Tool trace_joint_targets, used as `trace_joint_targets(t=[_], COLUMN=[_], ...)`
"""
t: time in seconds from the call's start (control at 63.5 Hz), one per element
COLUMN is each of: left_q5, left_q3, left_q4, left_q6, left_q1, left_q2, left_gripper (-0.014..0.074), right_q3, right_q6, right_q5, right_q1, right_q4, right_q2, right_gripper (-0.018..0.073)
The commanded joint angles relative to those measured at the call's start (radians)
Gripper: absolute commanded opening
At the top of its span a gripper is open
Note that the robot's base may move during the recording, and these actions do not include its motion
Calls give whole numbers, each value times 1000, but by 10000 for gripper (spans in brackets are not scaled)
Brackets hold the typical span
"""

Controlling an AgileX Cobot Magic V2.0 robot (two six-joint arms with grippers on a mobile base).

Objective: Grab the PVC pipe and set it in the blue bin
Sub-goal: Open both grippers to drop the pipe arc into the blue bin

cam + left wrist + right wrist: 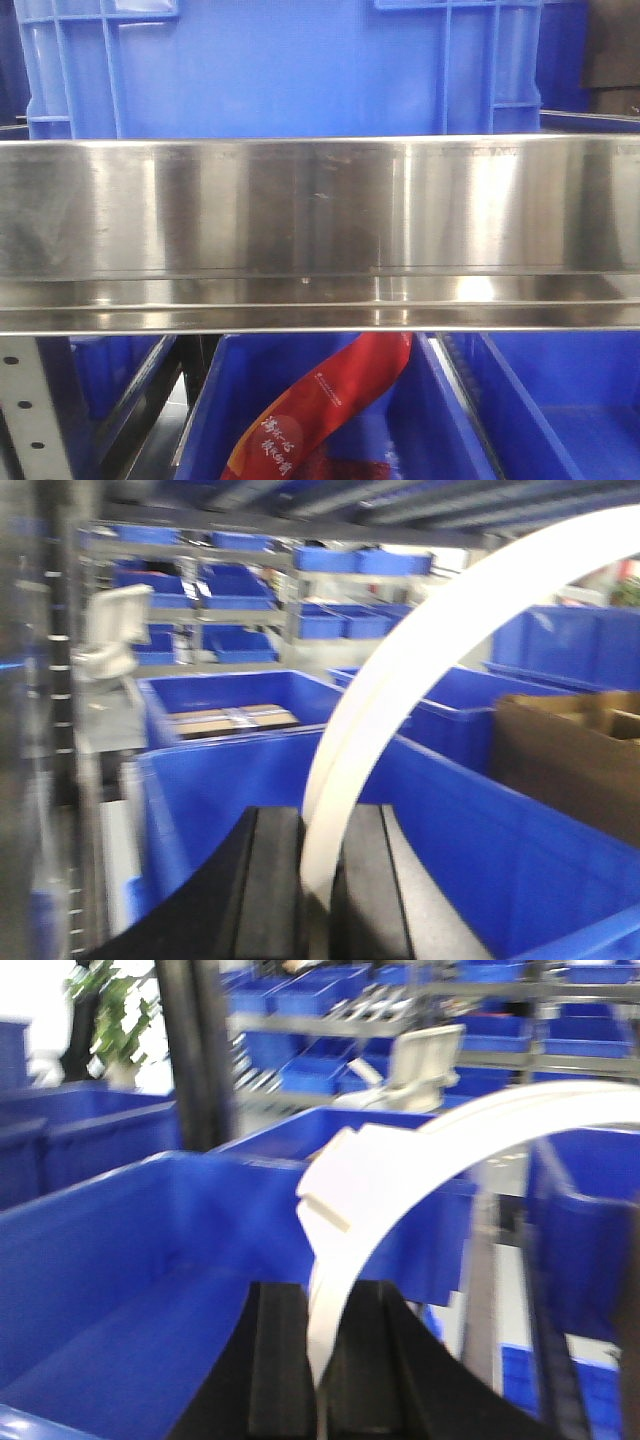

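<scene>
White plastic pipe [420,670] stood pinched in the left pincer [320,825], its arc sweeping up and rightward above the blue bin [470,840] just ahead. The right pincer [320,1305] likewise pinched a white curved pipe [385,1175] above a bin's near wall.

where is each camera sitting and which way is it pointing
Front: faces forward, level with a steel shelf, blue bins above and below it; no robot part shows.
Left wrist: behind the left gripper, looking along its fingers, which clamp a white pipe, towards blue bins and a cardboard box.
Right wrist: behind the right gripper, looking the same way, a pipe clamped there too.
Shared: both wrist views show black fingers, white pipe, blue bins.
</scene>
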Motion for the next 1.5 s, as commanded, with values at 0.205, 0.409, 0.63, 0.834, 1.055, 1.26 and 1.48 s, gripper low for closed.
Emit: trace_joint_targets(t=[0.205,0.409,0.63,0.834,1.055,1.26,1.48], left_q5=[39,130,167,165,195,217,219], left_q3=[-268,-435,-544,-550,-550,-550,-550], left_q4=[2,2,2,2,2,2,2], left_q6=[8,8,8,8,8,8,8], left_q1=[-24,-24,-24,-24,-24,-24,-24], left_q2=[317,505,639,665,665,667,667], left_gripper=[-111,-111,-111,-111,-42,260,332], right_q3=[-313,-459,-549,-614,-618,-618,-618], right_q6=[-75,-75,-75,-75,-75,-75,-73], right_q5=[274,341,433,517,469,462,464], right_q1=[116,116,116,116,116,116,116], right_q4=[7,128,241,243,243,241,241], right_q2=[285,415,534,615,631,631,631], right_gripper=[-168,-168,-168,-168,-168,-140,253])
